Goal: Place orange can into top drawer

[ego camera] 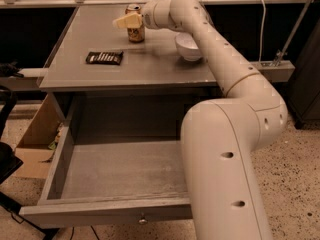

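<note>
The orange can [135,33] stands upright on the grey table top [150,64] near its far edge, silver top showing. My gripper [128,21] reaches in from the right and sits right at the can's upper left side, covering part of it. The can still rests on the table. The top drawer [115,171] is pulled wide open below the table top, with nothing inside it. Its front panel [90,215] with a small knob [143,219] is nearest the camera. My arm covers the drawer's right side.
A white bowl [189,46] stands on the table just right of the can, under my arm. A dark flat candy bar [104,58] lies front left of the can. A cardboard box [35,144] sits on the floor left of the drawer.
</note>
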